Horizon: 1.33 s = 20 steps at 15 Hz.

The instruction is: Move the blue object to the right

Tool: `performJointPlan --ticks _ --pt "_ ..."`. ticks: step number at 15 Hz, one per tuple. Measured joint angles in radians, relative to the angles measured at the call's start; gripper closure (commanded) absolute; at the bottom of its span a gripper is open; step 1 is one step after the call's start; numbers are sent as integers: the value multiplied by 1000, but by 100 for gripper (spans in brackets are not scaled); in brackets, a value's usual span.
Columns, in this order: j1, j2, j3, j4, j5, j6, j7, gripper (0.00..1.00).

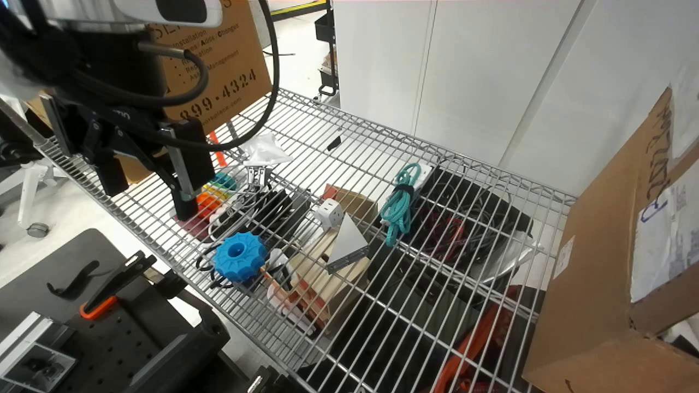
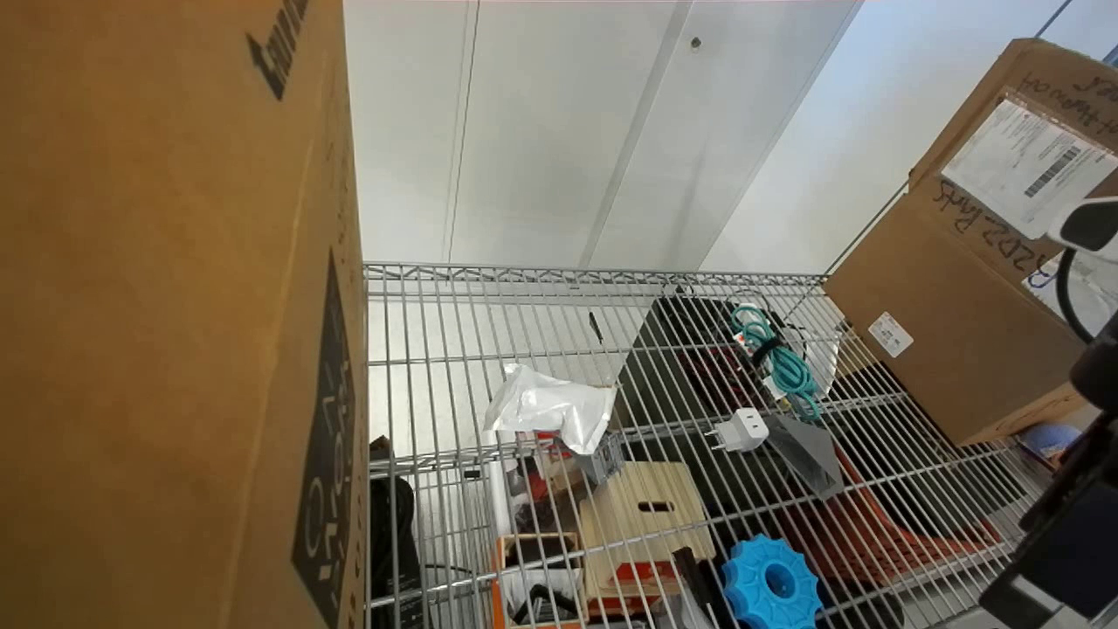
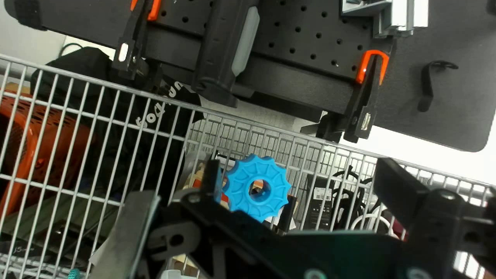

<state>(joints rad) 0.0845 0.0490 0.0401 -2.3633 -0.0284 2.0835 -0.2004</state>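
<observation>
One blue gear [image 1: 243,266] lies near the edge of the wire surface [image 3: 155,98], apart from the claw [image 1: 150,196], which hangs spread wide and empty. Likely light, stiff plastic and hardly fragile, though perhaps slick, the gear should be taken across opposite sides of its scalloped rim, where the notches may help against sliding.
</observation>
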Motion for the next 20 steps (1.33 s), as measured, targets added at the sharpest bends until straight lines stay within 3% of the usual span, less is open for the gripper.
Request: performJointPlan --ticks 11,20 --pt "-5 8 -1 -3 1 9 -9 0" --pt "-81 162 -10 -16 19 291 -209 0"
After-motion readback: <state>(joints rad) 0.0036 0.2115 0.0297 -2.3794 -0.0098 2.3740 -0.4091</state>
